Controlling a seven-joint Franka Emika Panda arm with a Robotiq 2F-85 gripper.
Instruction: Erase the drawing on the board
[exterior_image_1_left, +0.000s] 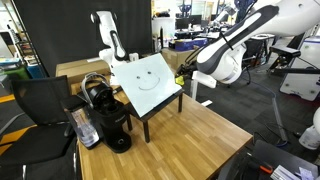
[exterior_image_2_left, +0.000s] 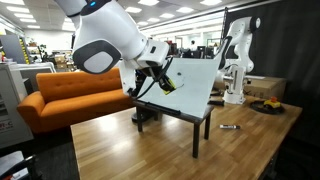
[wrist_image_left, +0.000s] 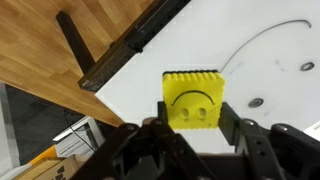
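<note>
The board (exterior_image_1_left: 145, 82) is a white sheet tilted on a dark frame stand on the wooden table; it also shows in the other exterior view (exterior_image_2_left: 190, 78) and fills the wrist view (wrist_image_left: 200, 40). The drawing (exterior_image_1_left: 148, 82) is a thin dark smiley; in the wrist view its curved line and dot eyes (wrist_image_left: 257, 50) lie up and to the right of the jaws. My gripper (wrist_image_left: 192, 118) is shut on a yellow sponge eraser (wrist_image_left: 192, 95) with a face printed on it, held over the board near one edge, apart from the drawing. In both exterior views the gripper (exterior_image_1_left: 186, 66) (exterior_image_2_left: 160, 82) is at the board's side.
A black coffee machine (exterior_image_1_left: 108, 118) and a black chair (exterior_image_1_left: 40, 105) stand beside the board. A second white robot arm (exterior_image_1_left: 108, 35) rises behind it. An orange sofa (exterior_image_2_left: 70, 95) is off the table. A small object (exterior_image_2_left: 229, 127) lies on the wooden table (exterior_image_1_left: 190, 140).
</note>
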